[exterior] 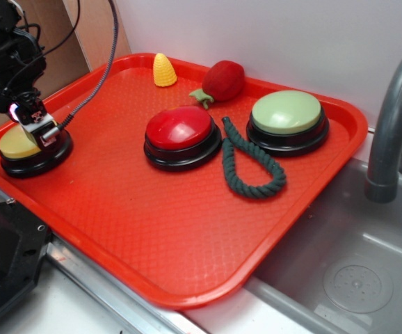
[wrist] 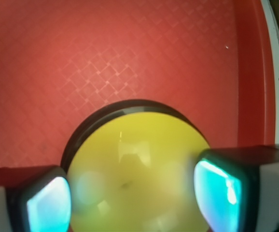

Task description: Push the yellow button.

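Note:
The yellow button [exterior: 17,145], a domed yellow cap on a black base, sits at the left end of the red tray [exterior: 152,229]. My gripper [exterior: 35,129] is directly over the right part of its cap, at or just above the surface; contact cannot be told. In the wrist view the yellow button [wrist: 134,145] fills the lower middle, very close and blurred. My gripper [wrist: 132,193] is open there, with one fingertip at each side of the cap and nothing held between them.
On the tray are a red button [exterior: 181,132], a pale green button [exterior: 286,115], a green rope loop [exterior: 246,163], a small yellow corn cone [exterior: 163,70] and a red plush strawberry [exterior: 222,81]. A grey sink [exterior: 347,271] and faucet [exterior: 392,118] are at the right.

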`<state>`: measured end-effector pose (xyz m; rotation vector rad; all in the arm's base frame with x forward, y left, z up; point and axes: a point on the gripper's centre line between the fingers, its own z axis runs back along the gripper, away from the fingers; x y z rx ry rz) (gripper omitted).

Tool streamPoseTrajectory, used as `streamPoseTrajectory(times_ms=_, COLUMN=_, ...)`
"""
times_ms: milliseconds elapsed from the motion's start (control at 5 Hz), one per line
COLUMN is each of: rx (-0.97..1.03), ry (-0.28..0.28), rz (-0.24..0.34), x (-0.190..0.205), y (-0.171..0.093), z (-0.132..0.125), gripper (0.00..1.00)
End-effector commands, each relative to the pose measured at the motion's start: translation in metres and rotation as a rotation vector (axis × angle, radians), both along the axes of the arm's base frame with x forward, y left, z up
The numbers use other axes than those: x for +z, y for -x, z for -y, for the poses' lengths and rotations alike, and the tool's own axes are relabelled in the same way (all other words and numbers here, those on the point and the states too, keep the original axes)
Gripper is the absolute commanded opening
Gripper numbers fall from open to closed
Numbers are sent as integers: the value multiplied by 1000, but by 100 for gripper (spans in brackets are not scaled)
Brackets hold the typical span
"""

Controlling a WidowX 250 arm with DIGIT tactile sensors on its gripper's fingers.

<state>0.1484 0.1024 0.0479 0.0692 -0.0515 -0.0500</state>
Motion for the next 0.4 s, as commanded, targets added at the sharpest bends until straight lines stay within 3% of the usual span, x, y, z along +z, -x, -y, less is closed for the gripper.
streamPoseTrajectory(times_ms=0, rx=9, ry=40, rz=-20, x=26, y=0, z=3, gripper=100)
streamPoseTrajectory(times_ms=200, rx=19, ry=25, rz=19, x=42, y=-6, z=2, gripper=100)
